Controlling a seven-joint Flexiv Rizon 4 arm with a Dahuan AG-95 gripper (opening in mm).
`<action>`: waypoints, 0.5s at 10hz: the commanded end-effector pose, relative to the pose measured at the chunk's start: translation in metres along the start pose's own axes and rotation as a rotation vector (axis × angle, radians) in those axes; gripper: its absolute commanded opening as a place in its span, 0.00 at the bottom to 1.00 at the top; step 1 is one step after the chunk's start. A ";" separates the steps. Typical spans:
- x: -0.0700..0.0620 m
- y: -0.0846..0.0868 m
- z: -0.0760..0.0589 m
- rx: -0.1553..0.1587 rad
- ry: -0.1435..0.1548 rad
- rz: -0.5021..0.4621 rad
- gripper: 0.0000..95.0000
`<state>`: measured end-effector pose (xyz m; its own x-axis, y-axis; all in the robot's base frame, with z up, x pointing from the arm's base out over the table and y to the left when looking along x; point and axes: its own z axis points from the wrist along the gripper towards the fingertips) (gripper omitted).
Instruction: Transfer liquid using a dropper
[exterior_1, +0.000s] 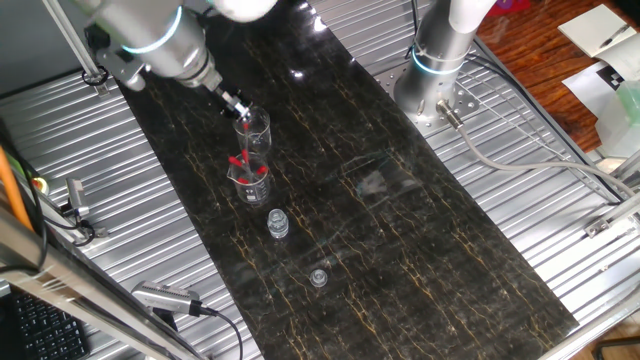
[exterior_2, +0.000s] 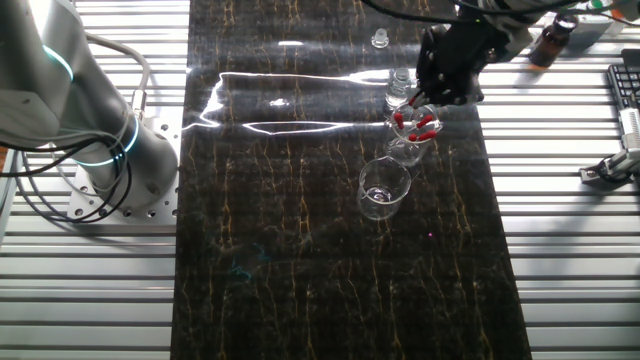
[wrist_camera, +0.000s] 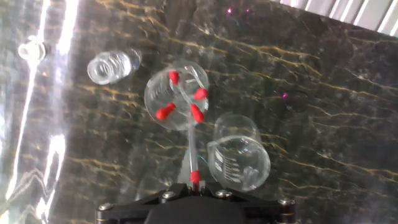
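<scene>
In the hand view, the gripper (wrist_camera: 194, 186) sat at the bottom centre of the frame. Its fingers were closed in on the red rubber top of the dropper (wrist_camera: 191, 152), pinching it. The dropper's slim glass stem ran straight up the frame from the fingers. It passed just left of an empty beaker (wrist_camera: 249, 134) in the lower right of centre. The stem's tip reached the lower rim of a second beaker (wrist_camera: 152, 87) just above centre, but whether the tip lay inside that beaker or only in front of it could not be told.

The second beaker held four spare droppers (wrist_camera: 165, 112), with their red tops fanned out inside its mouth. The two beakers stood just beside each other on the dark, gold-veined tabletop (wrist_camera: 323, 93).

Farther up and to the left stood a small clear vial (wrist_camera: 111, 66), near the second beaker but apart from it. Beyond the vial, at the upper left edge, lay a tiny clear cap (wrist_camera: 31, 48), well apart from the beakers.

In one fixed view, the gripper (exterior_1: 238, 106) hung in the upper left of the frame, tilted down over the beakers. Far off at the upper right stood the grey base of another arm (exterior_1: 437, 65), on the ribbed metal table (exterior_1: 560, 250) around the dark top.
</scene>
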<state>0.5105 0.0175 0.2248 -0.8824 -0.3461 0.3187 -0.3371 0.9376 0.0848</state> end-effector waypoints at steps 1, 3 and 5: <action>-0.008 -0.003 0.014 0.004 -0.003 0.002 0.00; -0.018 -0.007 0.030 0.005 -0.010 0.009 0.00; -0.026 -0.008 0.045 0.006 -0.011 0.015 0.00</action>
<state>0.5215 0.0178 0.1703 -0.8916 -0.3307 0.3093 -0.3240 0.9431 0.0743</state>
